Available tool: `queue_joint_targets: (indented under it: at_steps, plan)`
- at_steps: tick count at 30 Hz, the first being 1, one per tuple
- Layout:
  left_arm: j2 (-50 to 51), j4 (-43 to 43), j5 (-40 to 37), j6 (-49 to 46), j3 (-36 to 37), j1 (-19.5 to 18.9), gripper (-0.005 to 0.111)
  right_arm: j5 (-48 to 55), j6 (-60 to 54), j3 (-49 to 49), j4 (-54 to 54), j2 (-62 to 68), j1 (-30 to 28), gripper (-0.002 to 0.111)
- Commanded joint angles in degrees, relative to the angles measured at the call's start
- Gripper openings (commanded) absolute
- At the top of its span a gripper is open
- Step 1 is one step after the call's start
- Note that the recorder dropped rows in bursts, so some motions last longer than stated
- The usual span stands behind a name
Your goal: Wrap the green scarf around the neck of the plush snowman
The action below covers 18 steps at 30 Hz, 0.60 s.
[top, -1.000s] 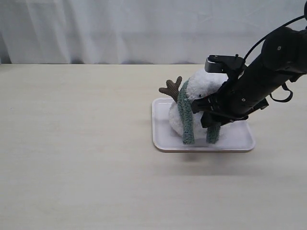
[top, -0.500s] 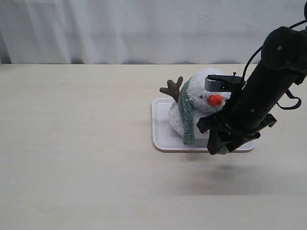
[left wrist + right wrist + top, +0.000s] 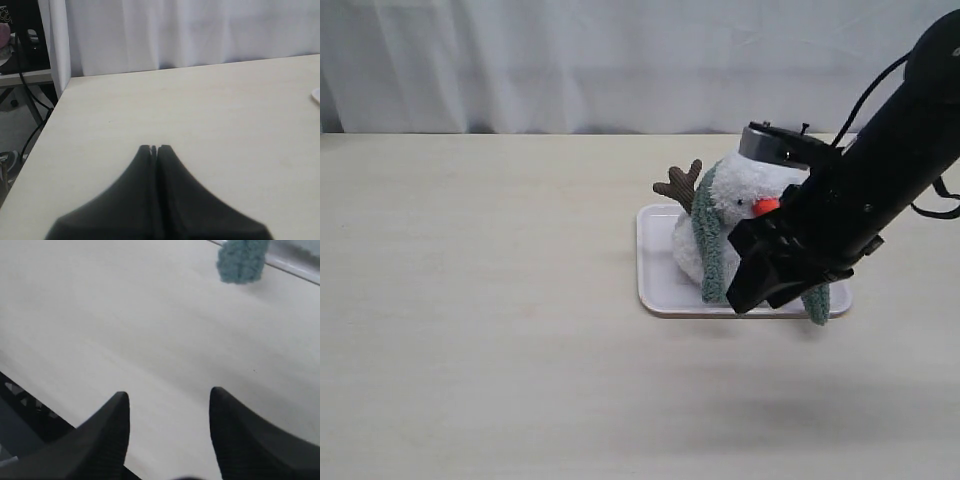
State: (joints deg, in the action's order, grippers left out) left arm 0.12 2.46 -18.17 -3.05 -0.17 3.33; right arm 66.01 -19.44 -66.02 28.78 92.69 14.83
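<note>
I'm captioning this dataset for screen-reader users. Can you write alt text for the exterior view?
A plush snowman sits on a white tray on a pale table, a green scarf draped round it, ends hanging down. A black robot arm reaches across its front, hiding part of its body.

white tray [image 3: 655, 272] on pale table [image 3: 470, 300] | white curtain [image 3: 570, 60] behind | maybe cables [image 3: 20, 55] beyond

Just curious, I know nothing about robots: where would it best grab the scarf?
Probably the scarf's loose end at the tray's near rim, approached from the near side: it sticks out free there, while the rest hugs the snowman.
</note>
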Motion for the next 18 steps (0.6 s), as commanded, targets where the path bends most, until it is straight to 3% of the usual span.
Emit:
queue_joint_targets:
  at_steps: [1, 9, 18]
  plan:
    - [-0.12, -0.06, 0.45, 0.14, 0.17, 0.41, 0.0, 0.07, -2.84, 0.24, 2.48, -5.49, -0.06, 0.046]
    - [-0.12, -0.06, 0.45, 0.14, 0.17, 0.41, 0.0, -6.22, -4.62, 1.73, 2.48, -16.65, -0.06, 0.039]
    - [-0.12, -0.06, 0.45, 0.14, 0.17, 0.41, 0.0, -17.96, -6.99, 7.48, 2.48, -31.66, -0.06, 0.039]
